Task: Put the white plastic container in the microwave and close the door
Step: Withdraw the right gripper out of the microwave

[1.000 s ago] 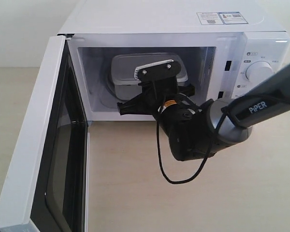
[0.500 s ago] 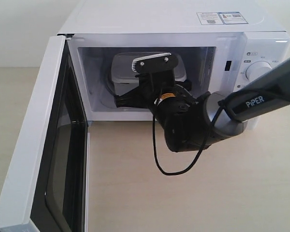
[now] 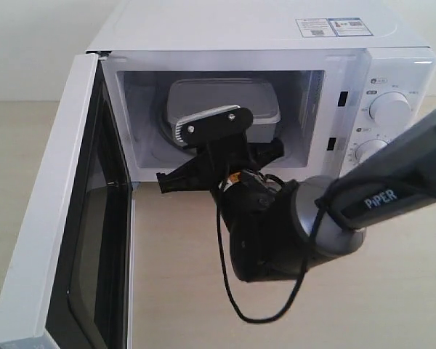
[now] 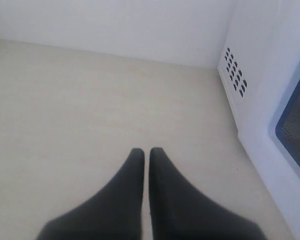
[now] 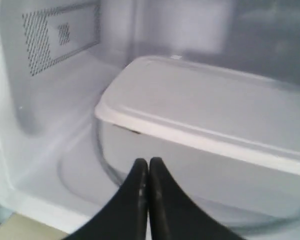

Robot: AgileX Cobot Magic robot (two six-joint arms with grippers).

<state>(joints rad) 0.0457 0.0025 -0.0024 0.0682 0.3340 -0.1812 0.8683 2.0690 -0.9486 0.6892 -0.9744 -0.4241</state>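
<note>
The white plastic container (image 3: 221, 98) sits with its lid on, on the glass turntable (image 5: 85, 172) inside the microwave (image 3: 240, 29). The door (image 3: 58, 218) stands wide open on the left. My right arm (image 3: 298, 225) reaches in from the right; its wrist camera mount hides the fingertips in the exterior view. In the right wrist view my right gripper (image 5: 149, 161) is shut and empty, just in front of the container's (image 5: 205, 100) near wall, apart from it. My left gripper (image 4: 146, 151) is shut and empty above the bare table beside the microwave.
Two round dials (image 3: 389, 107) sit on the control panel at the right. A loose black cable (image 3: 229, 291) hangs from my right wrist over the beige table (image 3: 203, 291). A vented white wall (image 4: 235, 75) and a dark mesh window (image 4: 296, 125) stand close to my left gripper.
My right gripper first reached a little deeper toward the container, then drew back out and down to the left. The container and the door have not moved.
</note>
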